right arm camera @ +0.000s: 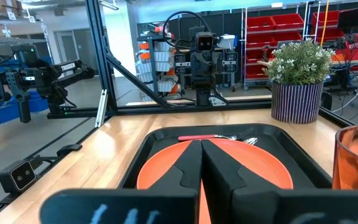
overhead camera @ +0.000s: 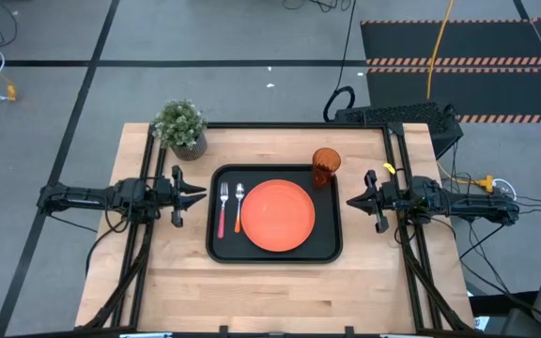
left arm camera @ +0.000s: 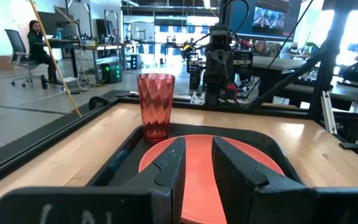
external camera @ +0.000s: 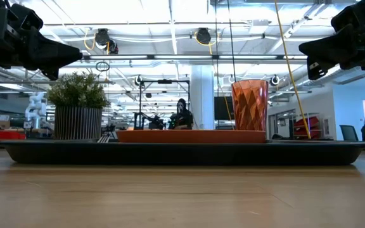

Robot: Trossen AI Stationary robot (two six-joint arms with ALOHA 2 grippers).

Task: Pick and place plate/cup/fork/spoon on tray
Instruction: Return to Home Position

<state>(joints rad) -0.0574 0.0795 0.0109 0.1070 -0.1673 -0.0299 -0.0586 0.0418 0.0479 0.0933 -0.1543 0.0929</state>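
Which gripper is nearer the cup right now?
Right. The right gripper hangs beside the tray's edge near the cup; the left gripper is across the tray, past the fork.

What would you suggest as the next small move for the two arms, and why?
Probably just settle both arms at home beside the tray: the plate, cup, fork and spoon all lie on it already, and the left end effector and right end effector hang empty off either side, so nothing seems left to pick.

The tray (external camera: 182, 154) carries the plate (external camera: 189, 135); the cup (external camera: 249, 104) stands upright toward 3 o'clock, the potted plant (external camera: 78, 114) toward 9 o'clock.
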